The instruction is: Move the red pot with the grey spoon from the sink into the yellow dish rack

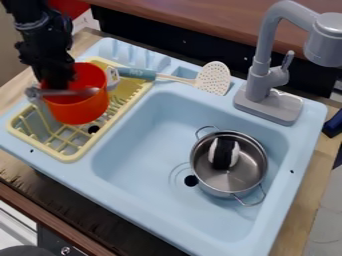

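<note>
Evidently, the work centres on the orange pot, at the rack on the sink's left side; whether it rests there or hangs just above, I cannot tell. The gripper is down at the pot's mouth, but I cannot tell whether it is open, closed or clamped on the rim. A grey bar crosses the pot, just by the gripper. The step looks like a pick-up or a set-down at the rack; which one is unclear. Either way, the next move calls for a level pot and a straight, slow lift or release, clear of the bar and the rack's slats. Beyond, a slotted spoon lies along the sink's back edge, and a steel pot sits in the basin, a black-and-white piece inside. Farther back stands the faucet.
</note>
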You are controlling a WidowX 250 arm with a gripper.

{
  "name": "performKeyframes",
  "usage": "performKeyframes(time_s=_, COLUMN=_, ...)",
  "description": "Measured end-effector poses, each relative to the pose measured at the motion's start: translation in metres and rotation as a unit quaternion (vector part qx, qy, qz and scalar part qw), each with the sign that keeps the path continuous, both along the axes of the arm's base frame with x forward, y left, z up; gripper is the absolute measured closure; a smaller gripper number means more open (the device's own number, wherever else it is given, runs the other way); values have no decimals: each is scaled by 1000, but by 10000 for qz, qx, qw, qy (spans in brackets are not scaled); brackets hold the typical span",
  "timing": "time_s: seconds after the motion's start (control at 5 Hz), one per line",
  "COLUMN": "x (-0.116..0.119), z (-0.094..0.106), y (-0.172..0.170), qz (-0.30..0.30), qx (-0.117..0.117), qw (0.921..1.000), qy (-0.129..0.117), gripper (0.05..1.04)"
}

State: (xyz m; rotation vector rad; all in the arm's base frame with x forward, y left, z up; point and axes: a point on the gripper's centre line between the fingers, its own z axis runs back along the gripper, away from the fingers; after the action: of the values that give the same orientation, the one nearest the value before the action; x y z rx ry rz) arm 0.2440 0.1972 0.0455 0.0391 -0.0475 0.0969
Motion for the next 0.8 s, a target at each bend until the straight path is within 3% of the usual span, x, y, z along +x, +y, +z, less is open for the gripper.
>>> performKeyframes(time_s=0.4, x=-2, z=-12, y=-6, qz=364, qx=-90, qw=9989, qy=288, gripper=1029)
performKeyframes(time_s=0.8, x=-12, z=-21, y=-4, qz=470, qx=-75, qw=9985, qy=272, gripper=1029)
